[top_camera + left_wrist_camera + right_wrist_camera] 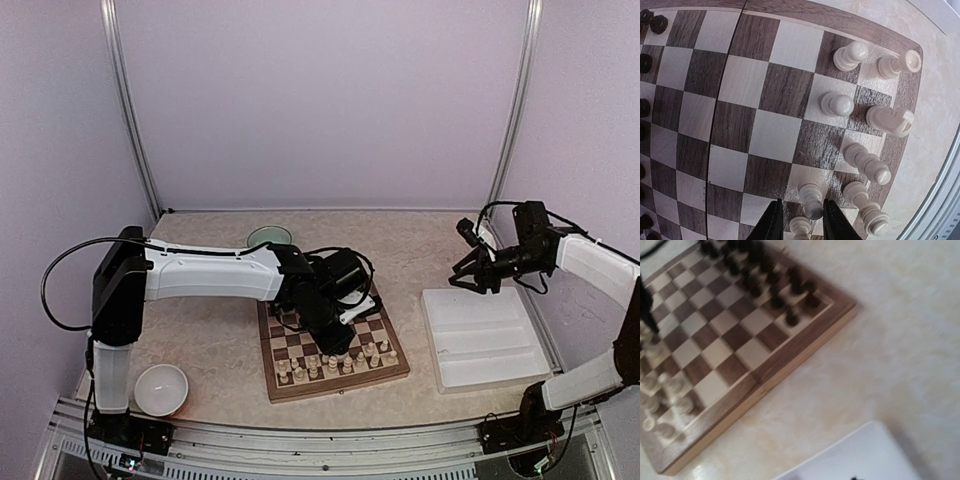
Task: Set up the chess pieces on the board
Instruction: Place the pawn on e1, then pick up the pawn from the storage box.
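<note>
Plainly, the risk here comes from crowding. The left fingers (774, 222) hang low over the board (285, 348), which lies mid-desk (200, 330) close to the near edge. They stand partly spread around a cream pawn (812, 197) and do not seem to squeeze it yet. A second pawn (800, 227) stands just to its left. Taller cream pieces (867, 167) stand just beside it, in the rows facing the near edge. If the fingers close off-centre, the pawn could tip and knock its neighbours down. One finger might also catch the second pawn and drag it off its square. The right fingers (470, 277) hover above the white tray (480, 345) by the right edge. They look spread and empty, and are well apart from the board, so I judge a clash between the arms unlikely.
</note>
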